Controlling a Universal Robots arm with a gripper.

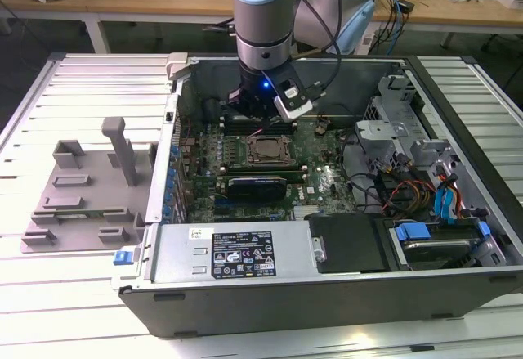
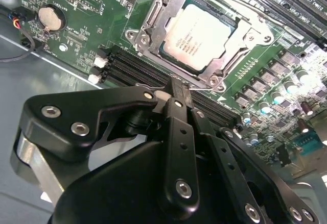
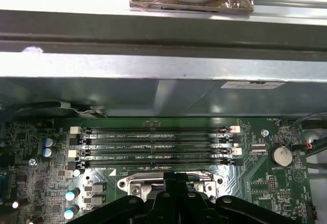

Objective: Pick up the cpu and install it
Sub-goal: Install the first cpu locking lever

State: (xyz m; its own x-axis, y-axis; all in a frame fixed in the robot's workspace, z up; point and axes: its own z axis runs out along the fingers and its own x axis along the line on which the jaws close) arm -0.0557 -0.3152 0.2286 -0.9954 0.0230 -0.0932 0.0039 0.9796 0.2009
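Note:
The cpu [image 2: 198,34] is a flat square chip with a silvery top. It lies inside the metal socket frame [image 2: 148,27] on the green motherboard, and it also appears in the exterior view as the cpu [image 1: 265,148] in the middle of the board. My gripper [image 2: 176,87] hangs just above the board beside the socket, over the memory slots, apart from the chip. Its black fingers meet at the tips with nothing between them. In the first wrist view the gripper [image 3: 173,179] sits at the socket's edge. The exterior view has the gripper [image 1: 260,112] inside the open case.
The open computer case [image 1: 245,253] walls in the board on all sides. Black memory slots [image 3: 153,142] run next to the socket. A coin battery [image 2: 49,16] sits on the board. A drive cage with cables [image 1: 392,130] fills the exterior view's right. A grey fixture [image 1: 82,195] stands outside the case.

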